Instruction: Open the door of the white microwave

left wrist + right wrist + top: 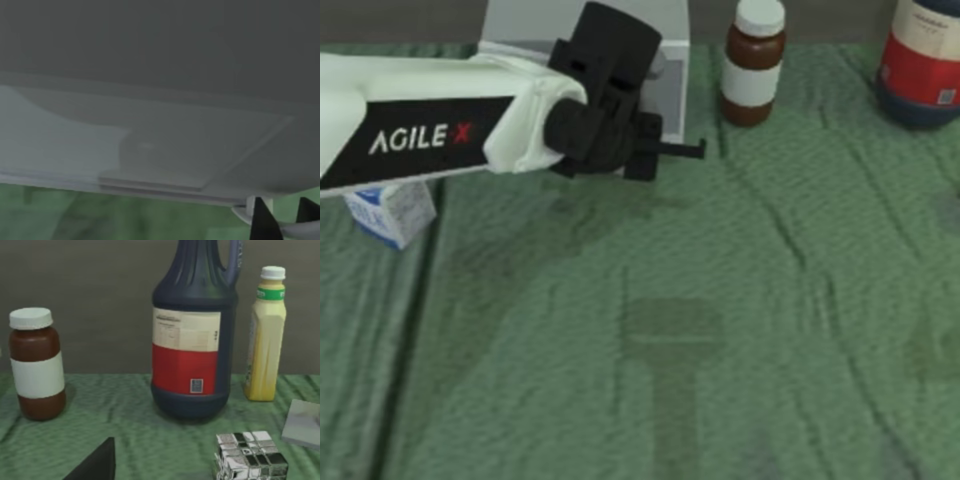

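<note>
White microwave (665, 45) sat at far edge of table (740, 330), left of centre, mostly hidden under left arm. Left hand (670, 150) reached along microwave's front, fingers slightly parted around something pale at door (150, 145) edge; grip unclear. Door filled left wrist view, seen very close. Right hand not seen from above; cannot tell its state. Brown jar (754, 62) stood just right of microwave.

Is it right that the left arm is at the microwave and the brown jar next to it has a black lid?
Not quite: the brown jar has a white lid, as the top view shows. The left gripper is indeed at the microwave.
</note>
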Controlling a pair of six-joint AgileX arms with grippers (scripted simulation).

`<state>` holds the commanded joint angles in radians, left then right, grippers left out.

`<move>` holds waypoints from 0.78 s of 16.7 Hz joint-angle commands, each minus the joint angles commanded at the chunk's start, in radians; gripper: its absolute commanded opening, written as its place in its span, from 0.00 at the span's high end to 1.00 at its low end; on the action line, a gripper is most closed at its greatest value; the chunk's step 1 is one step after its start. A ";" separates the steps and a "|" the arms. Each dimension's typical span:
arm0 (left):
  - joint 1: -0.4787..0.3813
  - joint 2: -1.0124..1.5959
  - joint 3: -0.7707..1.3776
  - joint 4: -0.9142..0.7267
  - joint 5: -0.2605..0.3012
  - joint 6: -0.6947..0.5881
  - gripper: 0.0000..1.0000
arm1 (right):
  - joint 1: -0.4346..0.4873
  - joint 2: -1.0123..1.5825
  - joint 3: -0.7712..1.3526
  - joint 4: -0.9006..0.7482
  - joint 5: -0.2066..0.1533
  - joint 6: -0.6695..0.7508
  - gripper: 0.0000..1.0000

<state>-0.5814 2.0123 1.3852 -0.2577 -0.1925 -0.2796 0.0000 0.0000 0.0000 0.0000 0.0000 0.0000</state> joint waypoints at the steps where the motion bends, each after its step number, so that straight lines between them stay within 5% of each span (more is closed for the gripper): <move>1: 0.002 -0.006 -0.009 0.004 0.005 0.010 1.00 | 0.000 0.000 0.000 0.000 0.000 0.000 0.00; 13: 0.019 -0.038 -0.053 0.029 0.036 0.056 1.00 | 0.000 0.000 0.000 0.000 0.000 0.000 0.00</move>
<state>-0.5621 1.9743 1.3322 -0.2285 -0.1567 -0.2240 0.0000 0.0000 0.0000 0.0000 0.0000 0.0000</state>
